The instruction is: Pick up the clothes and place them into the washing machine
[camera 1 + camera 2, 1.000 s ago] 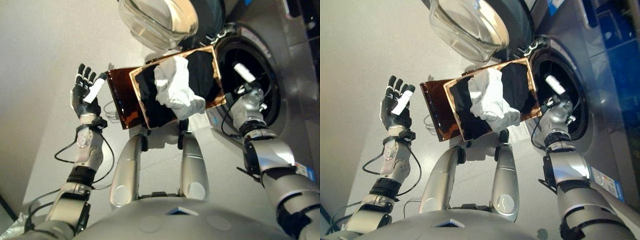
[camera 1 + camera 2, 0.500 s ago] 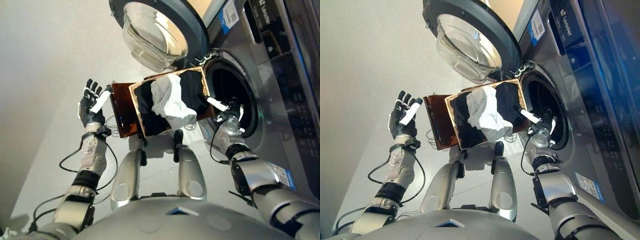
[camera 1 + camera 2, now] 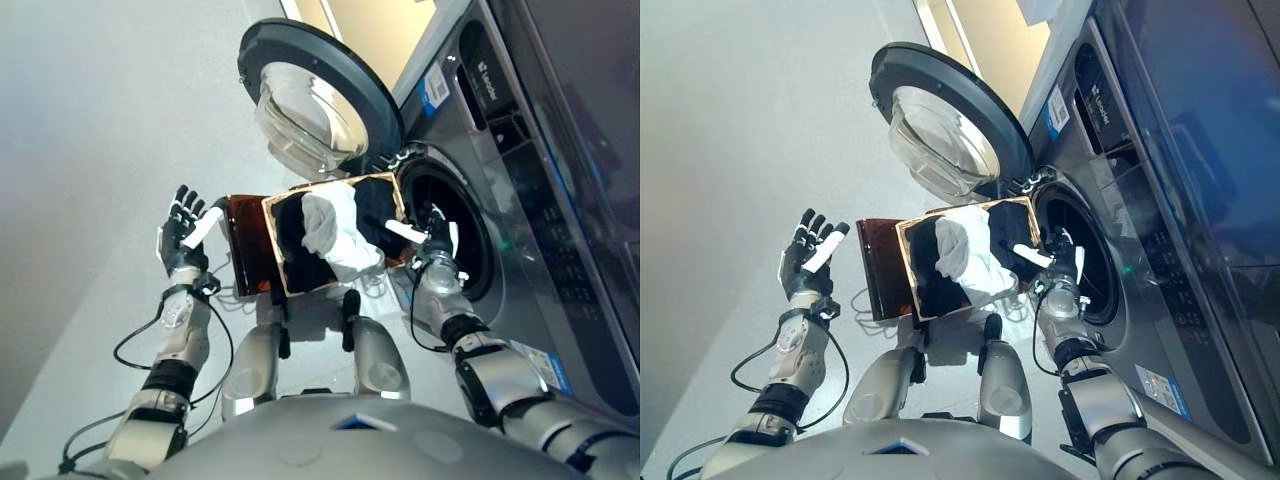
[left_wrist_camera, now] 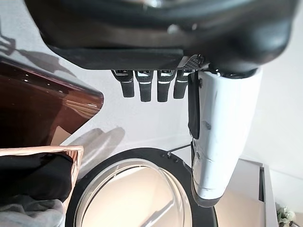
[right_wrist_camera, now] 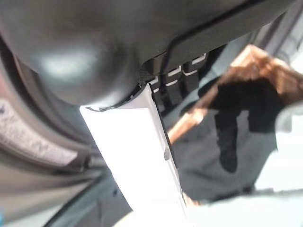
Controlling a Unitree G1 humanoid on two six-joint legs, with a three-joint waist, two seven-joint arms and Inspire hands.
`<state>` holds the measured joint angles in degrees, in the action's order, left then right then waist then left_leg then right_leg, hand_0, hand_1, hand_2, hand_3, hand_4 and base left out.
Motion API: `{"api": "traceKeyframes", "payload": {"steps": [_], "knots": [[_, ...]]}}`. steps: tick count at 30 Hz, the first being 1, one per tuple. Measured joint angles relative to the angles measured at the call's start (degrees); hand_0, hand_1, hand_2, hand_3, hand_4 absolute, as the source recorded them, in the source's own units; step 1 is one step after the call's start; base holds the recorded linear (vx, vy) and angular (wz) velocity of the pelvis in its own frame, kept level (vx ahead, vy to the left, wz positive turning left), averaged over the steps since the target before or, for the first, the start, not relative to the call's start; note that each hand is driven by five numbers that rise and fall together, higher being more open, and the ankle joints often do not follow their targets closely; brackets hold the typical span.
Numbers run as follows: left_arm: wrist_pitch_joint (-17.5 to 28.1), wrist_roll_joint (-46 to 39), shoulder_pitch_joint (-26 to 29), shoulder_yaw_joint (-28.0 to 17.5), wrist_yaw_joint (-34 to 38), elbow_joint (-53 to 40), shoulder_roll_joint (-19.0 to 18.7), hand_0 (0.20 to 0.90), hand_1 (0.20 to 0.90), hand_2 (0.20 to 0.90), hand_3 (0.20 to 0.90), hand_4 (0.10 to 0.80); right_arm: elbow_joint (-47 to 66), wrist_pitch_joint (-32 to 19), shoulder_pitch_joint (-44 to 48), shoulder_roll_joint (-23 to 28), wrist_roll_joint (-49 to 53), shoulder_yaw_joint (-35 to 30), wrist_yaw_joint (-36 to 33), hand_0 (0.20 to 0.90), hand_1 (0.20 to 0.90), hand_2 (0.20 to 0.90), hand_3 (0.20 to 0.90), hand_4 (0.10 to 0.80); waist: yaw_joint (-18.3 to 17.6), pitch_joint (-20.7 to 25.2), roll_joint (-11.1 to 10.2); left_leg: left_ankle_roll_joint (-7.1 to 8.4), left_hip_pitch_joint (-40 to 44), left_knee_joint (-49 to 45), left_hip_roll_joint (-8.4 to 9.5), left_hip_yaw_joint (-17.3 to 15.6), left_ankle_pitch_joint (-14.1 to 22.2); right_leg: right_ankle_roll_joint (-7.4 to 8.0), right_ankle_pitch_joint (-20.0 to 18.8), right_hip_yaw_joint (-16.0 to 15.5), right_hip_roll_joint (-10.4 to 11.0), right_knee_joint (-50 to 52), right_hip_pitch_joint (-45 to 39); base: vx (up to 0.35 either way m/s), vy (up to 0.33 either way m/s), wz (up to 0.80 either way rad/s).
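Left eye view showed the clothes (image 3: 333,232), white over black, heaped in a copper-rimmed basket (image 3: 283,290) beside the washing machine (image 3: 480,150). Both the left hand (image 3: 181,235) and right hand (image 3: 432,243) were open, empty. Risk: cloth snagging the basket's rim when lifted.

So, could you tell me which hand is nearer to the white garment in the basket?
The right hand, at the basket's edge by the washer opening, just beside the white garment. The left hand is raised open beyond the basket's far side.
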<state>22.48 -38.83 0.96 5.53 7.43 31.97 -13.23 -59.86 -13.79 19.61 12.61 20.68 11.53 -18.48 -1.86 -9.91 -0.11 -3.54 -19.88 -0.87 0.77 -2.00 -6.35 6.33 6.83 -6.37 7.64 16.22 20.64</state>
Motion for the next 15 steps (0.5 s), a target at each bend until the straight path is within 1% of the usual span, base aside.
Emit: {"api": "traceKeyframes", "payload": {"steps": [2, 3, 6, 7, 8, 10, 11, 14, 15], "knots": [[0.0, 0.18, 0.06, -0.01, 0.0, -0.01, -0.01, 0.9, 0.9, 0.9, 0.9, 0.8, 1.15, -0.05, -0.41, -0.08, -0.1, 0.29, -0.03, 0.9, 0.9, 0.9, 0.9, 0.8, 0.23, 0.0, 0.04, 0.14, -0.21, -0.04, 0.07, 0.15, -0.09, -0.21, 0.21, -0.28, 0.15, 0.72, 0.42, -0.076, 0.002, 0.05], [-0.03, 0.4, 0.35, -0.01, 0.04, -0.06, -0.01, 0.9, 0.9, 0.9, 0.9, 0.8, 2.07, -0.11, -0.66, 0.06, -0.11, 0.19, -0.16, 0.9, 0.9, 0.9, 0.9, 0.8, 0.93, -0.02, 0.07, 0.29, -0.8, -0.23, 0.18, 0.24, -0.2, -0.32, 0.73, -0.45, 0.34, 2.06, 1.47, -0.072, -0.004, 0.08], [-0.02, 1.2, 1.45, 0.17, 0.03, -0.57, -0.06, 0.9, 0.9, 0.9, 0.9, 0.8, 4.78, -0.21, -0.94, 1.03, -0.07, -0.07, -0.28, 0.9, 0.9, 0.9, 0.9, 0.8, 1.1, -0.27, 0.34, 0.37, -4.63, -3.22, 0.83, 1.36, -0.15, -0.68, 2.51, -0.82, 1.2, 6.88, 5.45, -0.072, -0.012, 0.31], [-0.04, 1.25, 2.55, 0.27, 0.01, -0.57, -0.02, 0.9, 0.9, 0.9, 0.9, 0.8, 5.92, -0.23, -0.97, 1.7, -0.09, -0.3, -0.29, 0.9, 0.9, 0.9, 0.9, 0.8, 1.08, -0.73, 0.58, 0.41, -6.74, -5.28, 1.21, 2.18, 0.23, -0.97, 3.51, -1.1, 1.82, 9.75, 7.47, -0.017, -0.005, 0.33], [-0.04, 1.25, 2.76, 0.27, 0.05, -0.53, -0.01, 0.9, 0.9, 0.9, 0.9, 0.8, 5.98, -0.25, -0.87, 1.88, -0.1, -0.36, -0.29, 0.9, 0.9, 0.9, 0.9, 0.8, 1.23, -0.95, 0.54, 0.47, -7.0, -5.51, 1.25, 2.19, 0.19, -1.12, 3.76, -1.14, 1.85, 10.61, 7.93, -0.027, -0.013, 0.36], [-0.06, 1.31, 3.11, 0.27, 0.07, -0.52, 0.0, 0.9, 0.9, 0.9, 0.9, 0.8, 6.11, -0.23, -0.84, 2.28, -0.4, -0.4, -0.52, 0.9, 0.9, 0.9, 0.9, 0.8, 1.28, -2.0, 0.76, 0.91, -7.66, -7.49, 1.34, 2.83, 0.74, -1.58, 4.78, -2.08, 2.23, 12.57, 7.96, -0.014, -0.01, 0.22], [-0.07, 1.56, 3.02, 0.21, 0.08, -0.53, -0.04, 0.9, 0.9, 0.9, 0.9, 0.8, 6.25, -0.24, -0.81, 2.41, -1.31, -0.42, -0.62, 0.9, 0.9, 0.9, 0.9, 0.8, 1.34, -2.58, 0.74, 1.47, -7.77, -8.15, 1.34, 3.29, 1.27, -2.13, 5.74, -2.13, 2.34, 13.16, 7.97, -0.017, -0.008, 0.21], [-0.09, 2.4, 2.73, 0.24, 0.04, -0.64, 0.02, 0.9, 0.9, 0.9, 0.9, 0.8, 6.7, -0.13, -0.78, 3.4, -4.38, -0.62, -1.75, 0.9, 0.9, 0.9, 0.9, 0.8, 1.28, -3.1, 0.89, 1.46, -10.54, -11.33, 0.97, 3.23, 2.54, -3.3, 7.14, -2.95, 2.61, 15.68, 9.85, -0.018, 0.003, 0.17], [-0.11, 2.4, 2.73, 0.24, 0.02, -0.65, 0.02, 0.9, 0.9, 0.9, 0.9, 0.8, 6.77, 0.02, -0.65, 3.74, -5.22, -0.66, -1.91, 0.9, 0.9, 0.9, 0.9, 0.8, 1.28, -3.34, 0.99, 1.56, -11.2, -12.34, 1.02, 3.04, 2.95, -3.29, 7.14, -3.24, 2.75, 16.04, 10.13, -0.022, 0.016, 0.14]]}}
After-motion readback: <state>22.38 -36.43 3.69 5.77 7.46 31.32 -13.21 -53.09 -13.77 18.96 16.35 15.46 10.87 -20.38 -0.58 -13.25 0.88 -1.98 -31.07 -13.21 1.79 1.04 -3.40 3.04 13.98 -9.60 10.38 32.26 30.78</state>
